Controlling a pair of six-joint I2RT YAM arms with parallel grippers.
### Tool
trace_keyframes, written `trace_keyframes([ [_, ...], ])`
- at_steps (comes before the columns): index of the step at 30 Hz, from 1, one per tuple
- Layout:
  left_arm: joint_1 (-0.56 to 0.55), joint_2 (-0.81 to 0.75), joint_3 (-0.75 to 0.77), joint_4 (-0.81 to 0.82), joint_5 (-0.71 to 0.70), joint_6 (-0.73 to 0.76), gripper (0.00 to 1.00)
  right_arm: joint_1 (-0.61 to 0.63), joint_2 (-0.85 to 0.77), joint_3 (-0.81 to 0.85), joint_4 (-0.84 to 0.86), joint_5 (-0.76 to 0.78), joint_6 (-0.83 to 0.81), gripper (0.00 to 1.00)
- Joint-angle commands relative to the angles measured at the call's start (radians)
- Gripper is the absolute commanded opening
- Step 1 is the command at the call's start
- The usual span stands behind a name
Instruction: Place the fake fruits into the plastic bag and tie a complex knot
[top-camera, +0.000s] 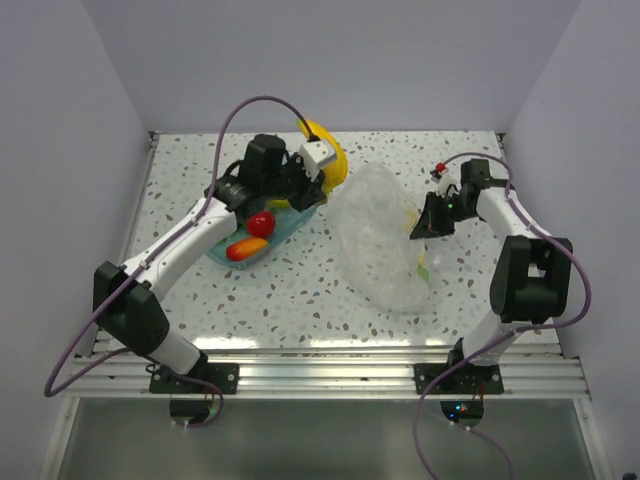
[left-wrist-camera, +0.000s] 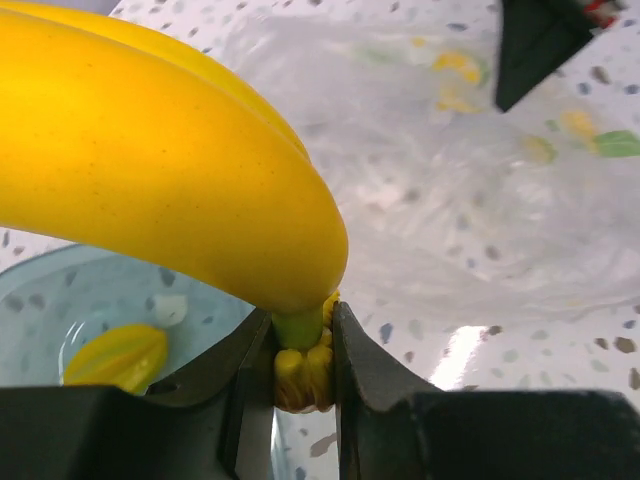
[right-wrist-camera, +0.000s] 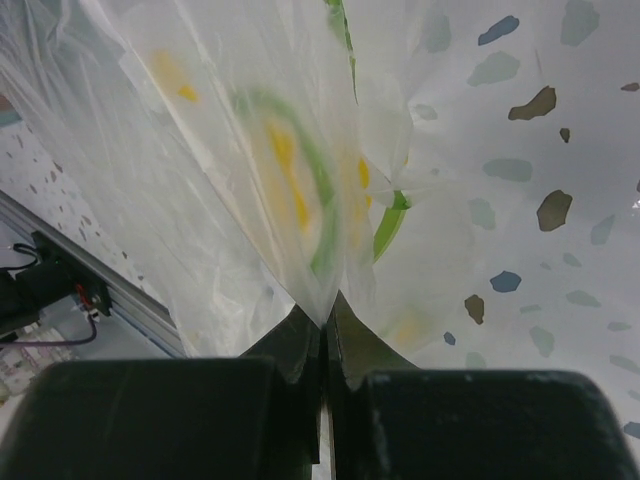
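Looking at the left claw (left-wrist-camera: 303, 365), Mia asks: what is it holding?

Tom: It is closed on the stem end of the shiny yellow plastic banana bunch (left-wrist-camera: 150, 170). The bananas hang in the air over the far end of the see-through teal oval tray (top-camera: 285, 228).

Mia: And the right claw (right-wrist-camera: 325, 320)?

Tom: It is pinched tight on a fold of the thin clear crinkly plastic bag (top-camera: 385, 235). The bag lies on the speckled white desk (top-camera: 300, 290), between the two arms and near the tray.

Mia: What comes next, do you think?

Tom: I think the bananas go into the bag. The stem is a small thing to hold, so the arm should go slow, or the bunch may swing and slip. The right claw should lift its edge so the mouth opens wide. The bunch is long, so it should go in end first. The left claw should let go only when the bananas are well inside.

Mia: Is more fruit waiting?

Tom: Yes. A round red plastic apple (top-camera: 262, 223) and a long orange-red plastic piece (top-camera: 246, 249) lie in the tray. So I think the job is only starting.

Mia: Can you read any words?

Tom: No. The bag has green and yellow print, but it is too blurry to read. I see no names on the arms.
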Motion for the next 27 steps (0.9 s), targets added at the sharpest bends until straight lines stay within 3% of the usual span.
trace_keyframes([
  [1,-0.101,-0.033,0.002,0.048,0.074,-0.028,0.0,0.001,-0.007,-0.008,0.02,-0.075,0.034,0.0],
  [9,-0.311,0.095,-0.025,0.217,0.104,-0.111,0.0,0.007,0.01,-0.03,0.042,-0.085,0.057,0.0],
  [16,-0.334,0.295,-0.008,0.28,0.095,-0.107,0.0,0.01,0.03,-0.03,0.045,-0.101,0.058,0.0],
  [23,-0.334,0.426,-0.014,0.109,0.005,-0.012,0.0,0.01,0.035,-0.001,0.028,-0.05,0.052,0.0],
  [27,-0.337,0.472,0.004,-0.033,-0.023,0.002,0.0,0.008,0.013,0.055,-0.015,-0.094,0.034,0.0],
])
